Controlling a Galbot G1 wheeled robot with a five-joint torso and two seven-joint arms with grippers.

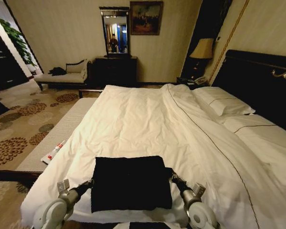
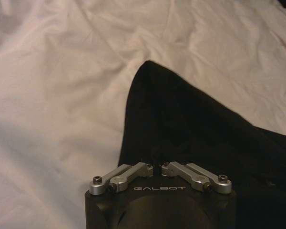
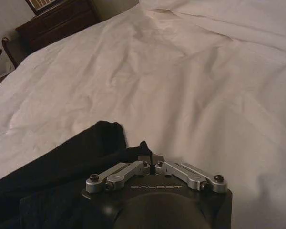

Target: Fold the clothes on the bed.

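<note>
The black T-shirt [image 1: 131,183] lies flat on the near end of the big white bed [image 1: 148,121], folded into a neat dark square. The left gripper [image 1: 89,182] is at the shirt's left edge. Its fingers are pinched together on the cloth. The right gripper [image 1: 171,178] is at the shirt's right edge, and its fingers are pinched on the cloth too. White pillows [image 1: 222,101] lie by the dark headboard [image 1: 257,81].
</note>
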